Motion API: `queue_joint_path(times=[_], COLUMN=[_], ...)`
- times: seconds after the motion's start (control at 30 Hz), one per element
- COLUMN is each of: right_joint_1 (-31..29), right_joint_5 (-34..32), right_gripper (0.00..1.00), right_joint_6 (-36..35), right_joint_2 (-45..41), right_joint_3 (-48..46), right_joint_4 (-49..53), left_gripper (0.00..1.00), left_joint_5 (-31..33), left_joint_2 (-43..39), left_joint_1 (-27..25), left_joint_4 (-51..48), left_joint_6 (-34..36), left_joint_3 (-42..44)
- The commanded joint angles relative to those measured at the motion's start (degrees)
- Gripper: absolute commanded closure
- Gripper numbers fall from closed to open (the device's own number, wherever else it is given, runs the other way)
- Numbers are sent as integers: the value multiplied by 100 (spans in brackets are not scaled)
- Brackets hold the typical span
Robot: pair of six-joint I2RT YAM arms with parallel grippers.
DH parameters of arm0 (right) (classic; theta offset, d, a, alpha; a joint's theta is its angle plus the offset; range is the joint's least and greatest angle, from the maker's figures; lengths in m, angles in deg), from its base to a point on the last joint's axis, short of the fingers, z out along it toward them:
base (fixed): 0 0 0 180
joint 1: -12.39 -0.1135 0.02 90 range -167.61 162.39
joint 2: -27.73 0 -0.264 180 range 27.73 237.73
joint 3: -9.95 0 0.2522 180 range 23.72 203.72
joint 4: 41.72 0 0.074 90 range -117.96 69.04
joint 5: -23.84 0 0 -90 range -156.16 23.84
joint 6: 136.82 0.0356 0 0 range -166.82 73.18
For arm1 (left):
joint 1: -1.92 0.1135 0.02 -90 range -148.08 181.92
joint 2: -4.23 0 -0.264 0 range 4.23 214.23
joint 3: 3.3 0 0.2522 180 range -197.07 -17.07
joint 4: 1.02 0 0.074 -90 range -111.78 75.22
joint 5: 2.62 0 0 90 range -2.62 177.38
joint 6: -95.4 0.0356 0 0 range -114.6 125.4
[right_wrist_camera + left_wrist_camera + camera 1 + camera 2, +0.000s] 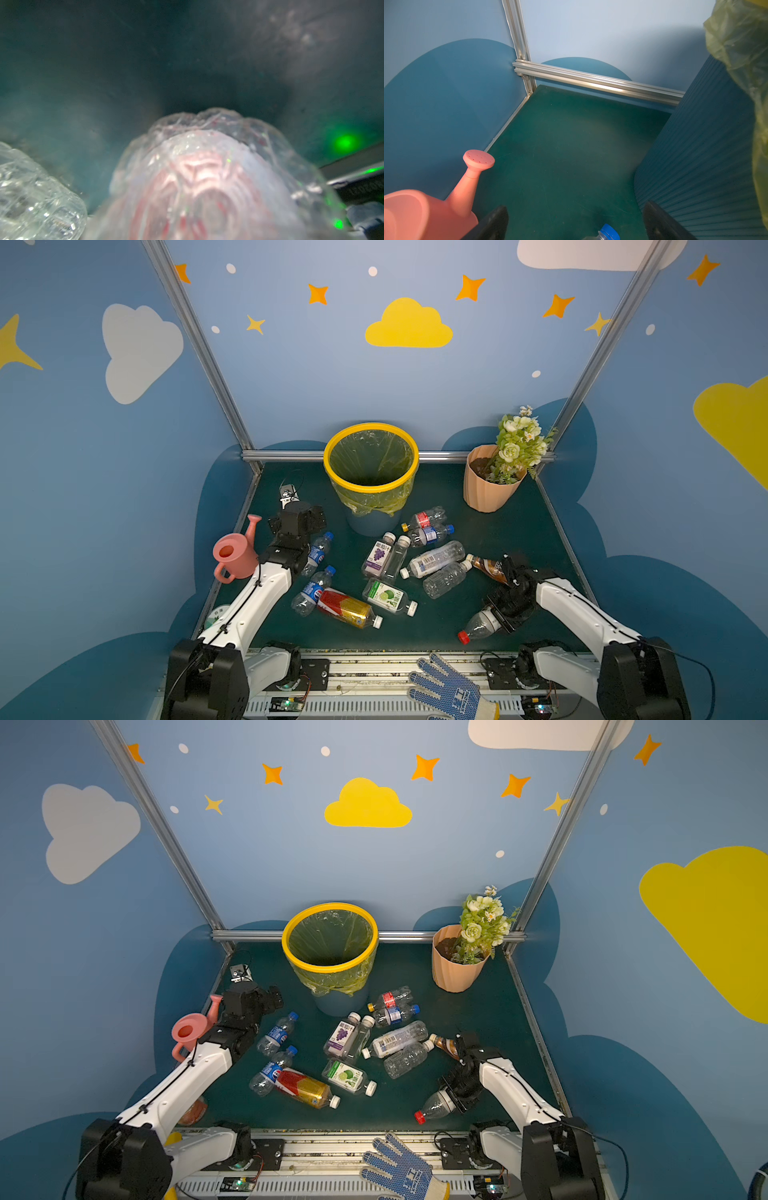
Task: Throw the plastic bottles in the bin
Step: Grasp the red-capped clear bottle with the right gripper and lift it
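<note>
The bin point(371, 489) stands at the back middle, grey-blue with a yellow rim and bag liner; its ribbed wall point(706, 155) shows in the left wrist view. Several plastic bottles point(434, 560) lie scattered on the green mat in front of it. My right gripper point(500, 614) straddles a clear red-capped bottle point(478, 626) lying at the front right. That bottle's body point(207, 176) fills the right wrist view and hides the fingers. My left gripper point(297, 515) hangs open left of the bin, above a blue-capped bottle point(318, 553) whose cap point(609, 232) shows between the jaws.
A pink watering can point(235, 553) stands close to the left arm. A peach flower pot point(488, 485) with flowers is at the back right. A brown bottle point(488, 567) lies just behind the right gripper. A dotted glove point(449, 689) rests on the front rail.
</note>
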Motion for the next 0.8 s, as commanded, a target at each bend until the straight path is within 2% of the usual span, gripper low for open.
queue_joint_path(times=[0.0, 0.23, 0.33, 0.43, 0.6, 0.77], right_joint_1=[-58, -252, -266, -321, -349, -338], right_joint_5=[-312, -1050, -1437, -1876, -2428, -2526], right_gripper=[38, 41, 42, 41, 41, 40], right_joint_6=[69, -187, -362, -706, -2071, -3550], right_joint_2=[-309, -1188, -1627, -1984, -2217, -2089], right_joint_3=[205, 989, 1208, 1430, 2039, 2470], right_joint_4=[300, 739, 409, -80, -993, -2924], left_gripper=[0, 0, 0, 0, 0, 0], left_joint_5=[52, 329, 669, 749, 855, 863], left_joint_2=[-101, -122, -145, -170, -194, -204], left_joint_1=[-10, -12, -4, 13, 67, 163], left_joint_4=[-5, -94, -167, -272, -656, -1059], left_joint_6=[41, -287, -488, -542, -687, -955], left_joint_3=[-22, -21, -20, -50, -188, -286])
